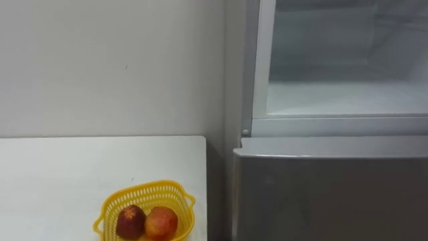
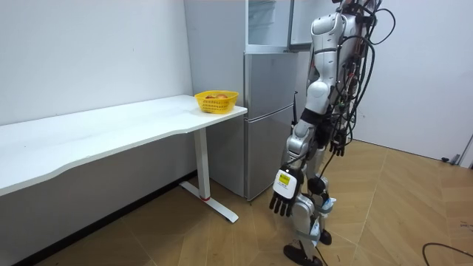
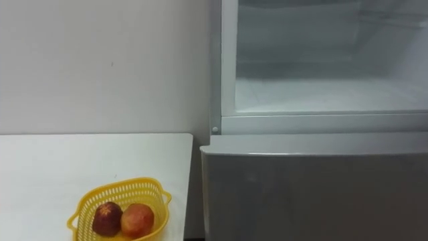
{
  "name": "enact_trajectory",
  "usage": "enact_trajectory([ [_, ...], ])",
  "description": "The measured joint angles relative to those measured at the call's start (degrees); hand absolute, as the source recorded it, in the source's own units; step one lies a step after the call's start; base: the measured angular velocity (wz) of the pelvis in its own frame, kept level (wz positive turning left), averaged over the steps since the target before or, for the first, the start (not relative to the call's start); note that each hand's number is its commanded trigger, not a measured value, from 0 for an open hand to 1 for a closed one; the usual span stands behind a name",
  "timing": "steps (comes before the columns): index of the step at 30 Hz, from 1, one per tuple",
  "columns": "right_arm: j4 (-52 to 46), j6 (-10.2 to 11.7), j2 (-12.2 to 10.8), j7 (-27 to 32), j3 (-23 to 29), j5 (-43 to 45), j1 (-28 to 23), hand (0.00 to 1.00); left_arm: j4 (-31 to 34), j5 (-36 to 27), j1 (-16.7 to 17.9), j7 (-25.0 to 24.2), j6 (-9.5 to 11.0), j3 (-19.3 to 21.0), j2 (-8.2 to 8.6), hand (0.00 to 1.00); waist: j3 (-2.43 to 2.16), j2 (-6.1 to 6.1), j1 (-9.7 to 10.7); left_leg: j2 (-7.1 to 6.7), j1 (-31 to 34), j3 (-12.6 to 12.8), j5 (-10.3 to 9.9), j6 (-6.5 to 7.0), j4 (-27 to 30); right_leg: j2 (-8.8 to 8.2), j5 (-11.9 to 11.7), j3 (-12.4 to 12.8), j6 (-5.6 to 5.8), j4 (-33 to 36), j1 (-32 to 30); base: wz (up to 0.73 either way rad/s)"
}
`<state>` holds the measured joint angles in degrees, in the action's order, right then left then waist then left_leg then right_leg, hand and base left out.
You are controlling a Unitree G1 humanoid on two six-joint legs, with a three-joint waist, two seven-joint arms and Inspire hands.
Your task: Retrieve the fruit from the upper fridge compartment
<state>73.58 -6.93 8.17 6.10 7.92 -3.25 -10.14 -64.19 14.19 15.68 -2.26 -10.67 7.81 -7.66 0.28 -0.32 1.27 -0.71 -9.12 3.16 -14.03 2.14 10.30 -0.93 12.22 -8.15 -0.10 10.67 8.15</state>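
The fridge's upper compartment (image 1: 348, 94) stands open right before me, its white shelf (image 3: 321, 94) bare where it shows. Below it is the shut grey lower door (image 1: 328, 194). A yellow basket (image 1: 144, 195) sits on the white table's near right corner, holding a dark red fruit (image 1: 131, 221) and an orange-red fruit (image 1: 161, 222). In the room view I stand upright facing the fridge (image 2: 270, 111). My left hand (image 2: 282, 196) hangs low at my side with relaxed fingers. My right hand (image 2: 336, 148) hangs on the far side, holding nothing.
The white table (image 1: 67, 174) runs along the wall to the left of the fridge, its edge close to the fridge's side. The upper door (image 2: 299, 22) is swung open near my head. Wooden floor (image 2: 399, 214) lies behind me.
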Motion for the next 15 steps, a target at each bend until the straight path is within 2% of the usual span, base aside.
enact_trajectory([
  [5, 0.1, -0.6, 0.1, -1.5, -1.1, 4.3, 0.2, 0.00, 0.0, 0.1, 0.1, -0.1, -0.7, 0.0, 0.06, 0.00, 0.00, 0.16, -0.1, -0.01, -0.1, -0.1, 0.0, 0.00, -0.1, 0.05, 0.0, 0.0, -0.02, 0.0, 0.1, 0.00],
  [8, 0.2, -0.7, 0.1, -1.7, -1.2, 3.6, 0.3, 0.00, 0.0, -0.1, 0.1, 0.0, -0.8, -0.2, 0.11, 0.00, 0.02, 0.20, -0.1, -0.01, 0.0, 0.0, 0.0, 0.00, -0.3, 0.05, 0.1, 0.0, -0.03, 0.0, 0.0, 0.00],
  [12, 0.2, -0.7, -0.1, 0.7, -1.4, -2.1, 0.7, 0.00, 0.1, -0.1, -0.2, 0.1, -1.0, -1.3, 0.23, 0.00, 0.01, 0.17, 0.1, -0.06, 0.1, 0.0, 0.0, 0.00, -0.4, 0.05, 0.1, 0.1, 0.01, -0.1, 0.0, 0.00],
  [15, 0.2, -0.6, -0.2, 2.6, 0.9, -8.7, 0.8, 0.00, 0.1, 0.0, -0.1, 0.1, -1.0, -1.2, 0.24, 0.00, -0.02, 0.11, 0.8, -0.05, 0.5, 0.0, 0.0, 0.00, -0.4, 0.02, 0.1, 0.0, 0.01, -0.2, -0.4, 0.00],
])
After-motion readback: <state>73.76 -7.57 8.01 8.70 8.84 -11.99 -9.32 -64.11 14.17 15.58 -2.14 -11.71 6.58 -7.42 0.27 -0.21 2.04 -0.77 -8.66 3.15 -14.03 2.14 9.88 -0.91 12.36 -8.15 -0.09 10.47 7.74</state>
